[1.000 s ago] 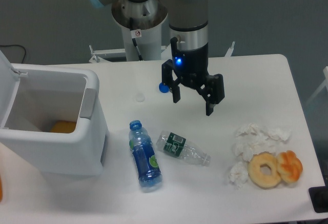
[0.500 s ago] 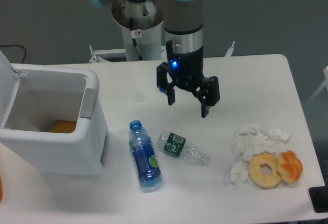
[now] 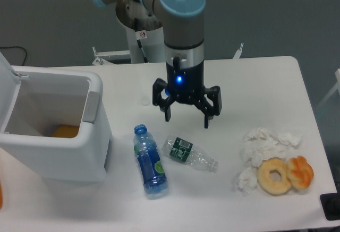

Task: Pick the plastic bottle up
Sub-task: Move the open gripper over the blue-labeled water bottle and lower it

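Near front edge of the white counter (image 3: 265, 78), left of centre: translucent blue plastic bottle with blue cap and small green-and-white label (image 3: 150, 161), lying on its side, cap end pointing away from the front edge. Nothing holds it.

Just beside it, to the right: clear crushed bottle with dark green label (image 3: 188, 154), also flat, lying slantwise, its near end close to the blue bottle's shoulder but apart from it.

Toward the front right corner: pale ring-shaped doughnut (image 3: 274, 175) touching an orange pastry (image 3: 301, 171); crumpled white tissues (image 3: 263, 142) just behind and to the left of them.

Left edge: open white plastic bin (image 3: 58, 136) with an orange object (image 3: 65, 131) at the bottom.

Mid-counter, above the surface: black two-finger gripper (image 3: 186, 117), fingers spread apart, empty, blue light lit on the wrist. It hangs behind both bottles, roughly in line with the clear one, touching neither.

Small blue cap-like object partly hidden behind the gripper; cannot tell more.
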